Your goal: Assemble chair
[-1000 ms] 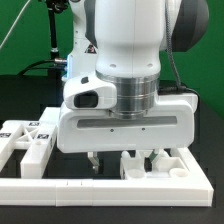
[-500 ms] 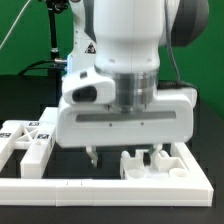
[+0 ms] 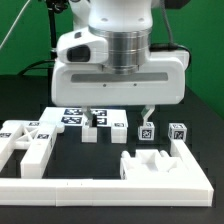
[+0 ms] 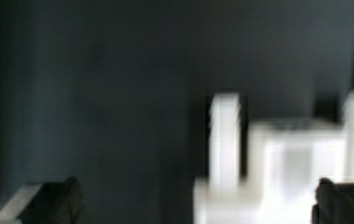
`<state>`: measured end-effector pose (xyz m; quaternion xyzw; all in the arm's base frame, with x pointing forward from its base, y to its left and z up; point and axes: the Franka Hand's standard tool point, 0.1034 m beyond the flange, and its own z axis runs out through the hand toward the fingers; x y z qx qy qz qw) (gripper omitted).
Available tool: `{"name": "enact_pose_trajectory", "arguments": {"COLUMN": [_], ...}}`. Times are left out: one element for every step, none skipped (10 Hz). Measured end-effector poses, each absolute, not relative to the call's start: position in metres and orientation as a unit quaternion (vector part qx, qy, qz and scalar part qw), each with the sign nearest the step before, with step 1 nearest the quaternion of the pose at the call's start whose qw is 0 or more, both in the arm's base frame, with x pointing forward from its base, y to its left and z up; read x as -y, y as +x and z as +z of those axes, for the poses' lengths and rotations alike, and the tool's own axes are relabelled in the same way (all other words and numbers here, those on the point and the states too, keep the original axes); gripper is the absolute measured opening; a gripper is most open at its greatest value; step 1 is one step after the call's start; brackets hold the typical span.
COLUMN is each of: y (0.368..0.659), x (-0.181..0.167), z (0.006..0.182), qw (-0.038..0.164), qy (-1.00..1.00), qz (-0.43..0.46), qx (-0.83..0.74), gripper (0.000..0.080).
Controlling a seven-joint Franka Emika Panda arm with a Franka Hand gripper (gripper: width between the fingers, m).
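The chair parts (image 3: pixel 36 152) are matte white, several bearing square black-and-white tags (image 3: pixel 147 129). The table (image 3: pixel 100 155) is black and the backdrop (image 3: pixel 20 30) green. The robot arm (image 3: pixel 120 12) is glossy white with 1 grey band (image 3: pixel 125 45). The rail (image 3: pixel 100 188) is white.

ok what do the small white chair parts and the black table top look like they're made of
The chair parts look like matte white plastic. They are blocky and even in colour, with no gloss or grain; they may be printed or moulded. The table looks like a dull black covering, perhaps cloth or a mat. It shows no reflections, so the exact material stays open.
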<state>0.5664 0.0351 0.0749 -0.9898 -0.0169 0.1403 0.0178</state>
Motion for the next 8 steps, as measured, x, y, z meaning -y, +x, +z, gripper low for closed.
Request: {"name": "enact_pose_trajectory", "arguments": {"y": [0.563, 0.559, 0.558, 0.546, 0.524, 0.511, 0.498, 0.491], "x": [-0.035, -0.035, -0.036, -0.038, -0.04, -0.04, -0.04, -0.04], "z": [0.074, 0.074, 0.072, 0.065, 0.061, 0.054, 0.05, 0.051], "qw": [0.019, 0.019, 0.019, 0.012, 0.009, 0.008, 0.007, 0.007], "qy": [-0.984, -0.977, -0.969, -0.959, -0.938, -0.925, -0.915, -0.906], "qz": [0.175, 0.214, 0.244, 0.282, 0.346, 0.38, 0.403, 0.423], "qx": [0.017, 0.018, 0.017, -0.003, -0.005, -0.004, -0.006, -0.012], "gripper": [0.0649, 0.0649, 0.0649, 0.0649, 0.0649, 0.0649, 0.0649, 0.0649]}}
